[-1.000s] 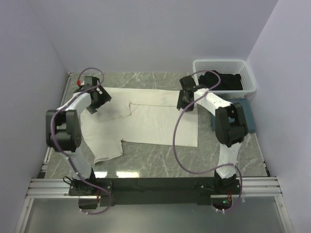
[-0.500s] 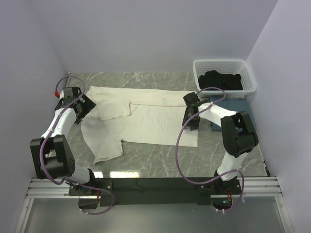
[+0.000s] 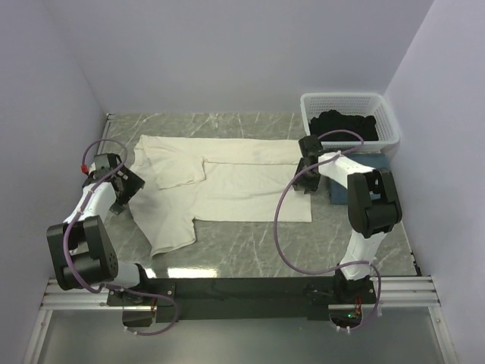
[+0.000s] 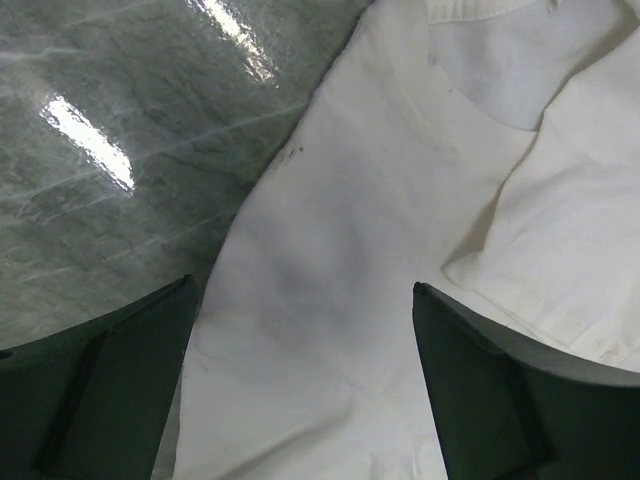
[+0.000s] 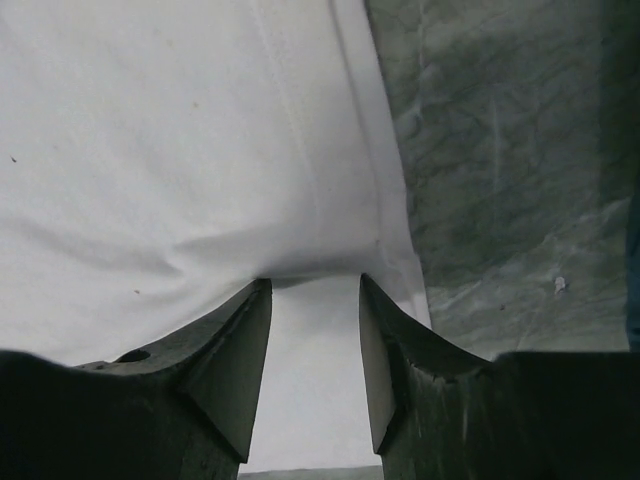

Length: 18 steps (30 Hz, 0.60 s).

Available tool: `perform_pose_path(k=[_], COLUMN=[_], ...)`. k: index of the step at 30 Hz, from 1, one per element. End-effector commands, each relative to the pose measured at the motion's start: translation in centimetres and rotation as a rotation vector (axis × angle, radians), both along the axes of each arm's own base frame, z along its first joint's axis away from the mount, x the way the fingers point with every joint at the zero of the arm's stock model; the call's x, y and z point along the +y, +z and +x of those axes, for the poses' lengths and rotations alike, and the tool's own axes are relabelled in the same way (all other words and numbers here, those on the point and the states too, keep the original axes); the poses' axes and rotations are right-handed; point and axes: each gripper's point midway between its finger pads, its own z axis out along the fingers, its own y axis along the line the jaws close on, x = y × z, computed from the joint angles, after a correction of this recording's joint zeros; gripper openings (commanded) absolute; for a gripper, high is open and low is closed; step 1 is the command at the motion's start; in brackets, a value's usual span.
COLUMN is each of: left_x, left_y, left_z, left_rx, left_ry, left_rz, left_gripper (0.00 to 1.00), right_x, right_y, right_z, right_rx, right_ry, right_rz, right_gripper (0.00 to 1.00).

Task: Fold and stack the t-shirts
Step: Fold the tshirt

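A white t-shirt [image 3: 235, 186] lies spread flat on the marble table, collar to the left and hem to the right. One sleeve is folded in over the chest and the other points toward the near edge. My left gripper [image 3: 123, 189] hovers at the shirt's left edge. In the left wrist view it [image 4: 303, 290] is wide open and empty above the cloth [image 4: 350, 250] near the collar. My right gripper [image 3: 305, 180] is at the shirt's right hem. In the right wrist view it [image 5: 315, 280] is partly open, its tips pressing on the cloth [image 5: 200, 150], which shows between them.
A white basket [image 3: 341, 96] holding dark clothes [image 3: 345, 125] stands at the back right. A folded blue-grey cloth [image 3: 339, 194] lies on the table just right of the right gripper. Bare marble [image 3: 250, 250] shows in front of the shirt. Side walls stand close on both sides.
Both grippers moved outward from the shirt's upper corners and the shirt shifted slightly to the right, its shape nearly the same. The left gripper ended off the left edge, the right one at the right hem.
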Motion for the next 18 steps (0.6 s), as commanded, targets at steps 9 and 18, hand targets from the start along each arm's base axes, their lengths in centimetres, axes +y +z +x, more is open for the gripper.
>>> perform_pose_path(k=[9,18], left_x=[0.0,0.3], left_y=[-1.0,-3.3], left_z=[-2.4,-4.4], left_rx=[0.116,0.231], left_ry=[0.015,0.008], left_rz=[-0.006,0.013], left_gripper=[0.78,0.67], right_x=[2.6,0.5], right_y=[4.4,5.8], right_z=[-3.3,-6.2], right_rx=[-0.114,-0.168], right_ry=[0.058,0.032], right_rz=[0.145,0.087], right_gripper=[0.50,0.50])
